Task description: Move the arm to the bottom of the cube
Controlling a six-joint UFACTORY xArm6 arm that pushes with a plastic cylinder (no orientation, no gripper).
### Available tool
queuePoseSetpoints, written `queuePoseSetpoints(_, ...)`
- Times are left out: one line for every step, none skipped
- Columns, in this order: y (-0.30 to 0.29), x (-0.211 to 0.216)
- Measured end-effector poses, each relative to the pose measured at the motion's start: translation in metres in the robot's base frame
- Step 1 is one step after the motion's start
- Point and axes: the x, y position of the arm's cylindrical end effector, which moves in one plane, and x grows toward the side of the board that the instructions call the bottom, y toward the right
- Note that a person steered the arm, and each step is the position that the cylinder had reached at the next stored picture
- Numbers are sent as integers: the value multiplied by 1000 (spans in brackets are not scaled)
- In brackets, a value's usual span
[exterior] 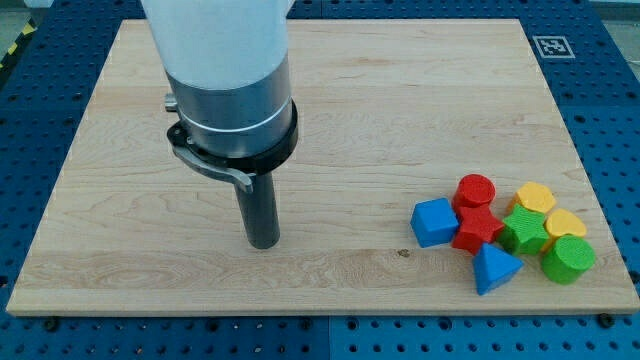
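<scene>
A pale wooden board (pixel 330 120) lies on a blue table with rows of small holes (pixel 610 120), and a small black-and-white marker (pixel 551 46) is fixed at the board's corner at about 2 o'clock. I see no box, tray or bowl anywhere; the blocks lie directly on the wood, all gathered in one cluster toward 4 o'clock of the board. The blue cube (pixel 434 222) is the block at the cluster's 9 o'clock edge: it is a plain bright blue, with slightly rounded edges, turned a little so that one corner points to the view's bottom. Its right side touches, or almost touches, the red star-shaped block (pixel 476 230). At 12 o'clock from that star stands a red cylinder (pixel 475 190). At 6 o'clock from the star lies a blue triangular block (pixel 494 268). More to the view's right are a green star-shaped block (pixel 523 232), a green cylinder (pixel 567 259), and two yellow blocks (pixel 535 197) (pixel 565 223), whose shape I cannot tell exactly. The arm carries no hand, only a dark rod under a grey and white body, so nothing is held. My tip (pixel 264 243) rests on the board well apart from the cube, at about 9 o'clock from it, touching no block.
</scene>
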Motion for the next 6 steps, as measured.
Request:
queuePoseSetpoints(0,0)
queuePoseSetpoints(16,3)
queuePoseSetpoints(65,16)
queuePoseSetpoints(116,38)
queuePoseSetpoints(148,63)
queuePoseSetpoints(147,63)
